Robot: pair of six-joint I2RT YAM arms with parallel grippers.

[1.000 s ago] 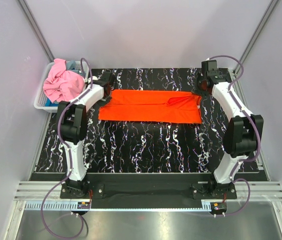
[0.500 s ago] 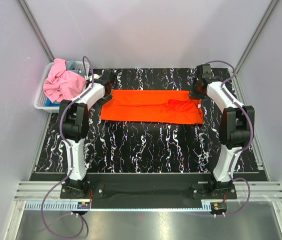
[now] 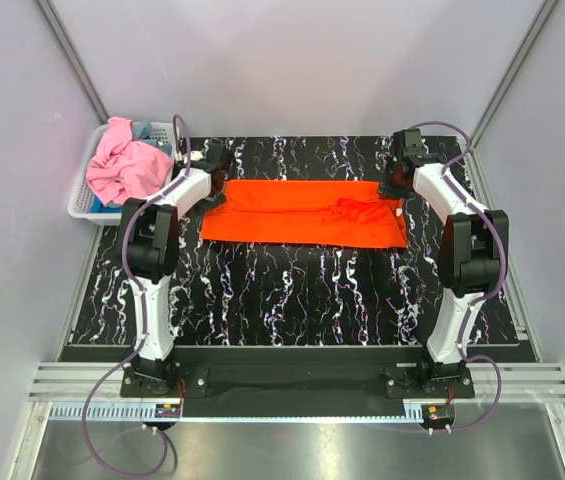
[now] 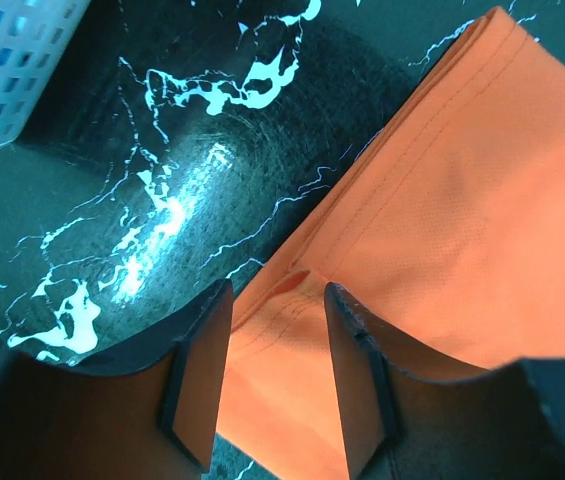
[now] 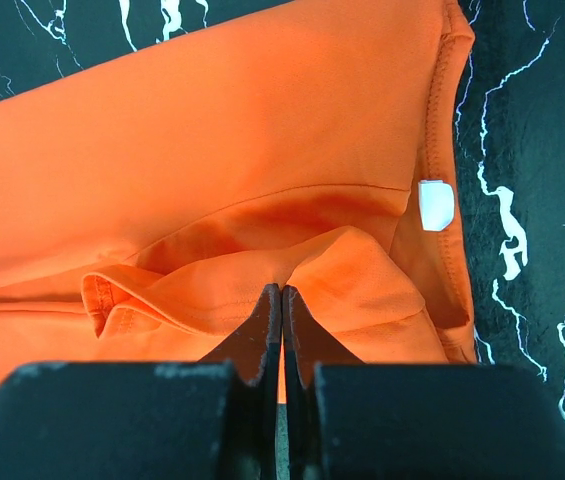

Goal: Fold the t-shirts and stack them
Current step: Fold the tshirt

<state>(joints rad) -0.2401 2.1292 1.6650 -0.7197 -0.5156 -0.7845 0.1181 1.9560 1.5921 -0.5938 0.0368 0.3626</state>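
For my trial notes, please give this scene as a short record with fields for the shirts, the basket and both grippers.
Bright orange cloth t-shirt: folded into a long strip, flat on the black marbled table
Light pink cloth t-shirt: crumpled in the white plastic lattice basket, far left
Blue-grey cloth t-shirt: behind the pink one, mostly hidden
Left gripper: open over the orange shirt's left edge
Right gripper: shut, tips at a raised fold

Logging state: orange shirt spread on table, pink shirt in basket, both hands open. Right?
Not both. The left hand is open, but the right hand is shut on a fold of the orange shirt; the right wrist view shows it. Rest holds.
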